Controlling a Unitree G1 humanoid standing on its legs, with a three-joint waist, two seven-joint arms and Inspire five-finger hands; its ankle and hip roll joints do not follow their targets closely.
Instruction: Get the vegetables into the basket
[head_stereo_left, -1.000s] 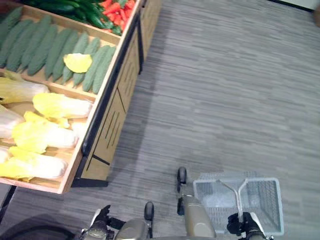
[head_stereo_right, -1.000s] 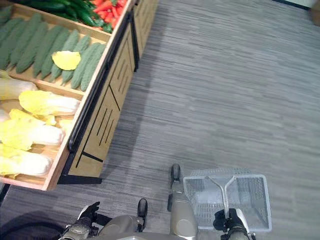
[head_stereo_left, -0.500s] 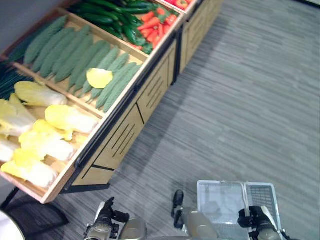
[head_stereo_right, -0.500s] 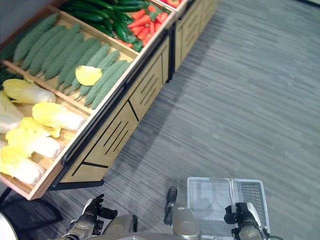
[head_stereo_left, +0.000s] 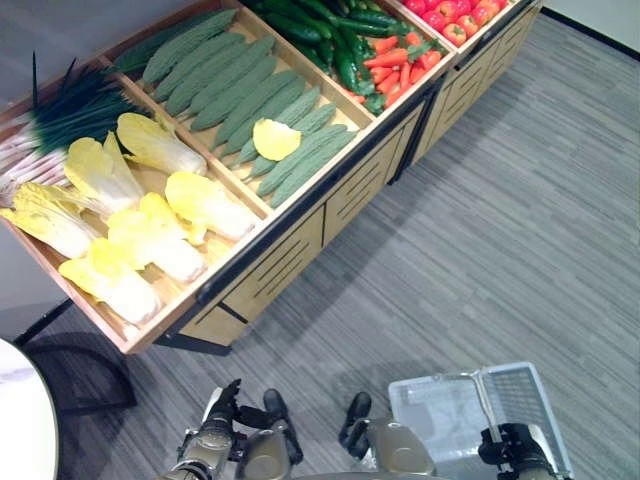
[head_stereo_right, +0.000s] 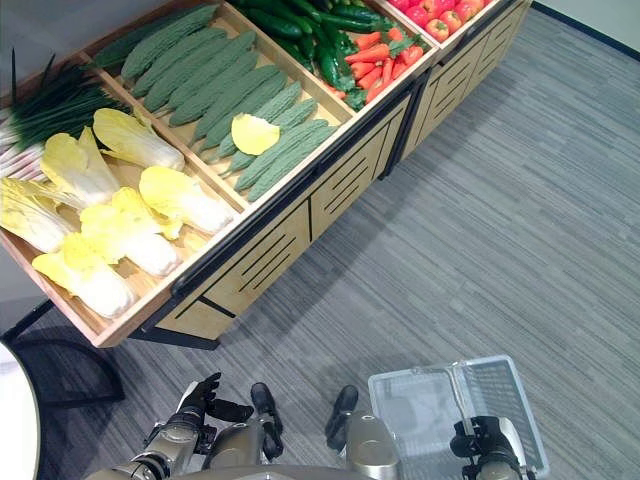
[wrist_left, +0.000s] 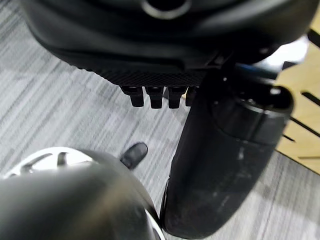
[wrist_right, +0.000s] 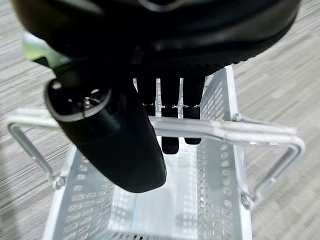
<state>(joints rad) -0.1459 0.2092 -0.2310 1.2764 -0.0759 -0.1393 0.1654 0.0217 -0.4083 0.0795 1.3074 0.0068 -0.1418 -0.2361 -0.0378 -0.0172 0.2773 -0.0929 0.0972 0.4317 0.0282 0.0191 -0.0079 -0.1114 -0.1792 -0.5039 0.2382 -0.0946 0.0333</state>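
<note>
A wooden display stand (head_stereo_left: 300, 235) holds the vegetables: pale yellow cabbages (head_stereo_left: 205, 205), bumpy green gourds (head_stereo_left: 250, 100) with a yellow leaf (head_stereo_left: 272, 138) on them, dark cucumbers (head_stereo_left: 340, 40), carrots (head_stereo_left: 395, 60), red apples (head_stereo_left: 460, 15) and green onions (head_stereo_left: 60, 115). A white plastic basket (head_stereo_left: 440, 378) hangs low at my right side with nothing in it. My right hand (head_stereo_left: 510, 445) is shut on its handle (wrist_right: 260, 131), fingers (wrist_right: 172, 125) curled over the bar. My left hand (head_stereo_left: 215, 425) hangs open and holds nothing, well below the stand's front edge.
Grey carpet floor (head_stereo_left: 500, 230) stretches to the right of the stand. A dark metal frame (head_stereo_left: 80, 370) stands on the floor at the stand's near corner. A white round tabletop edge (head_stereo_left: 20, 420) shows at the lower left.
The camera has swung, so the whole stand has slid into view with more compartments showing. The right hand still holds the basket; the left hand stays low.
</note>
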